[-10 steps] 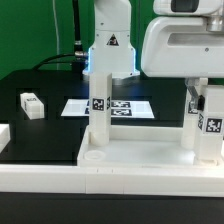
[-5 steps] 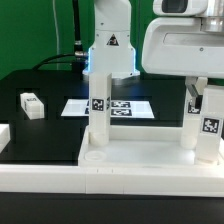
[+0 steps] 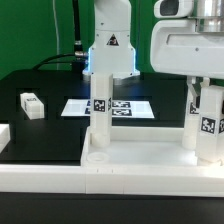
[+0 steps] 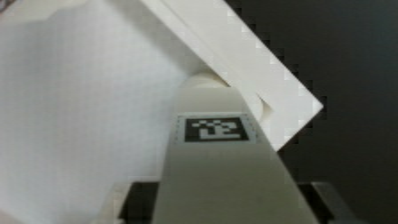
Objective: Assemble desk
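The white tabletop lies with its rim up at the front. One white leg stands upright in its corner on the exterior view's left. My gripper is shut on a second tagged leg, held upright on the tabletop's corner on the exterior view's right. In the wrist view this leg runs between my dark fingers, its end against the tabletop beside the rim. A loose leg lies on the black table at the left.
The marker board lies flat behind the tabletop, in front of the arm's base. A long white rail runs along the front edge. Another white piece sits at the exterior view's far left.
My gripper has turned in place, and the held leg has turned with it. The tabletop and its left leg have shifted slightly right.
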### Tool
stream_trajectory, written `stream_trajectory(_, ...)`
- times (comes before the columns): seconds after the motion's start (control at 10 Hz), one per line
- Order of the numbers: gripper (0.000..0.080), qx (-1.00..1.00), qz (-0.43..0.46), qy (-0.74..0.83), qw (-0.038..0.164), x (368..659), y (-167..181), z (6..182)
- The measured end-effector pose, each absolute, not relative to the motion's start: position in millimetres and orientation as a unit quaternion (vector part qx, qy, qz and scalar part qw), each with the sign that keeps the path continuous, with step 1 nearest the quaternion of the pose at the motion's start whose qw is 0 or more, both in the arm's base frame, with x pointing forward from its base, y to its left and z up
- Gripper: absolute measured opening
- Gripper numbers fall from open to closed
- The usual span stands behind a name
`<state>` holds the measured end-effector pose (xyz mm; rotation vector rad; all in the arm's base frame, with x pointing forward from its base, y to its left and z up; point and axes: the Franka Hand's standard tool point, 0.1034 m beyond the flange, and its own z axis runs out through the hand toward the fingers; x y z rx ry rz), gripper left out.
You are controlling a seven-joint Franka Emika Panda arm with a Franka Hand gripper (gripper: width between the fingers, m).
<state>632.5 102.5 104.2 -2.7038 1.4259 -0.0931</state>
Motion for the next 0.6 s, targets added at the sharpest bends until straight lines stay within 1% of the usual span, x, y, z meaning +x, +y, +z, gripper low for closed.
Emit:
stream_trajectory(0.2, 0.0290, -0.841, -0.021, 0.538, 0.052, 632.2, 101.2, 104.0)
stream_trajectory(0.3, 0.0290, -0.812, -0.012, 0.582, 0.050, 631.0, 102.0, 103.8)
stream_trajectory(0.4, 0.0290, -0.788, -0.008, 0.613, 0.055, 630.9, 102.4, 103.5)
stream_trajectory(0.6, 0.0290, -0.758, -0.007, 0.649, 0.057, 631.5, 102.9, 103.4)
